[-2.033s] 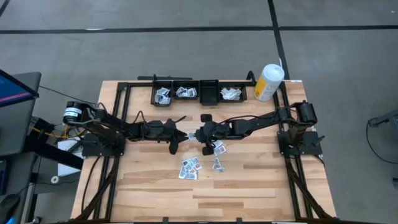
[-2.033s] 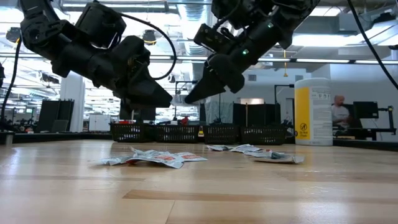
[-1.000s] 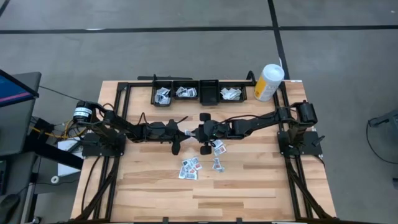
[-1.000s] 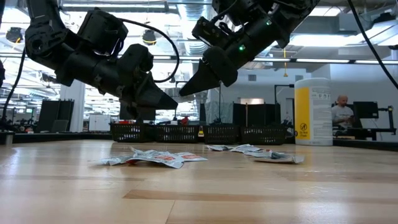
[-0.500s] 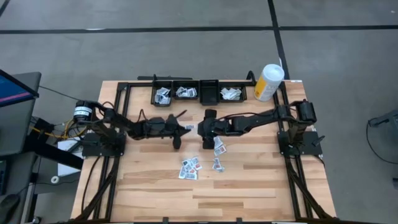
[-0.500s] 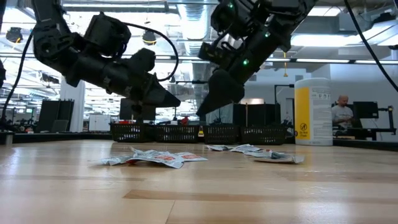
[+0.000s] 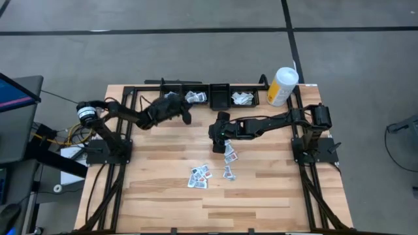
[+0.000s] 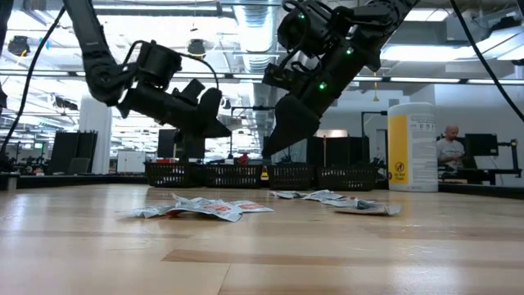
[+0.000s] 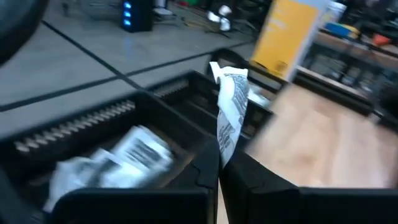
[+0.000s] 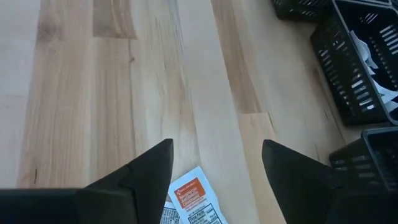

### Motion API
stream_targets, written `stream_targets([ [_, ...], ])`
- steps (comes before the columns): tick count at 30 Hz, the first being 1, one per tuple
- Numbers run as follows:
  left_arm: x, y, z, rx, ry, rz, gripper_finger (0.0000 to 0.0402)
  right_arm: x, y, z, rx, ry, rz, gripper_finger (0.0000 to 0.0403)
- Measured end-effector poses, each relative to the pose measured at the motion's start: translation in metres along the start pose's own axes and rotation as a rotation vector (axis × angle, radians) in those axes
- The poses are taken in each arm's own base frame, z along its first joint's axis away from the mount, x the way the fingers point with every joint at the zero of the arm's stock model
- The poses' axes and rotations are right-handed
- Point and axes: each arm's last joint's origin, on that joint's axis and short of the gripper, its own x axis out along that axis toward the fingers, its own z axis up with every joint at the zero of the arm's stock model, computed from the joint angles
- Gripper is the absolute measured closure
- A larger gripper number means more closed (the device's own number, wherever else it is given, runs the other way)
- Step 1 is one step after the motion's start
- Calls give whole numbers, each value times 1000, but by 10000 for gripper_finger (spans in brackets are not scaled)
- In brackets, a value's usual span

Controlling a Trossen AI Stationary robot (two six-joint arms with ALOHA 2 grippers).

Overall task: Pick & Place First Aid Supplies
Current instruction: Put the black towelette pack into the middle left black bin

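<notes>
Left claw (image 9: 219,163) pinches a packet (image 9: 231,106) by its edge: light, thin, floppy. Right claw (image 10: 217,158) spread, mid-frame.

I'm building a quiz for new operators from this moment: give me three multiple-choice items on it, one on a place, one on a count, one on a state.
1. Where is the left pincer?
A. by the row of black mesh bins
B. over the loose packets at mid-table
C. off the table

2. How many compartments does the row of bins show?
A. two
B. four
C. six

3. What state is the right pincer in?
A. shut on a packet
B. open and empty
C. shut and empty

Answers:
1 A, the high view shows it at the bins, holding a white printed packet.
2 B, four are seen from above.
3 B, its wrist view shows spread fingers above an orange-labelled white packet on the wooden table.
</notes>
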Motion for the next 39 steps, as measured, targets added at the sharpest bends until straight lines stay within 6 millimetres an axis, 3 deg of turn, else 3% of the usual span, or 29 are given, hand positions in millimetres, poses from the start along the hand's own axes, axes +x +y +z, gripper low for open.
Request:
stream_targets([
  [5,14,25,1,-5,13,73,394,0,0,0,1,-5,0,163],
  [10,26,37,-11,-15,67,90,394,0,1,1,0,-5,0,163],
  [39,32,38,-13,11,68,103,394,0,1,0,0,-4,1,163],
])
